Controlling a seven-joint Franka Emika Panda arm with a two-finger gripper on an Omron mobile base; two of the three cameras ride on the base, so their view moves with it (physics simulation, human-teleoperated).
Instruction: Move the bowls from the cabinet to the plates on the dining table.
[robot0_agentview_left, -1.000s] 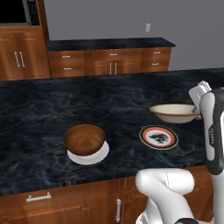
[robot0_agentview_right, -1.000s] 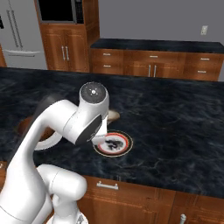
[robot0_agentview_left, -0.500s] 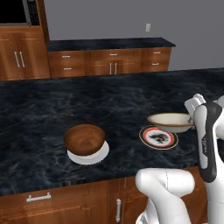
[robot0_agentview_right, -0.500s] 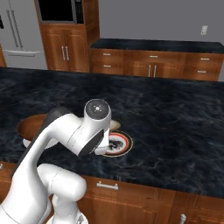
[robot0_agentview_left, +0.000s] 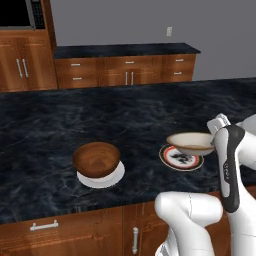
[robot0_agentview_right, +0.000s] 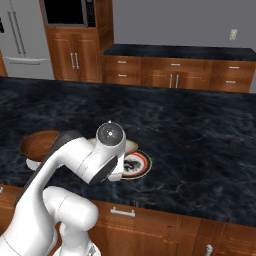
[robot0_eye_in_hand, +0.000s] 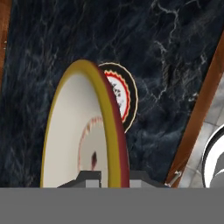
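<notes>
My jaws (robot0_eye_in_hand: 107, 176) are closed on the rim of the cream bowl (robot0_agentview_left: 191, 143); in the hand view the tan rim runs straight up from between the two tips, so I am pinching one wall edge-on, with the bowl's hollow to the left of the rim there. What the coming move turns on, as I judge it, is how the bowl sits over the patterned plate (robot0_agentview_left: 176, 158). From the left base view the bowl hangs level just above the plate, near the tabletop's (robot0_agentview_left: 125, 120) front edge, but offset toward the arm, so its rim overhangs the plate's right side and the plate's left part lies bare. I judge the set-down wants a small shift away from the arm before lowering. The hand view adds what that one cannot: the plate's red and black ring peeks out beyond the bowl's rim, so the two are not yet concentric. In the right base view my own wrist hides most of the bowl and part of the plate. Further left along the front edge, the wooden bowl (robot0_agentview_left: 96, 159) already sits on the white plate (robot0_agentview_left: 116, 176).
</notes>
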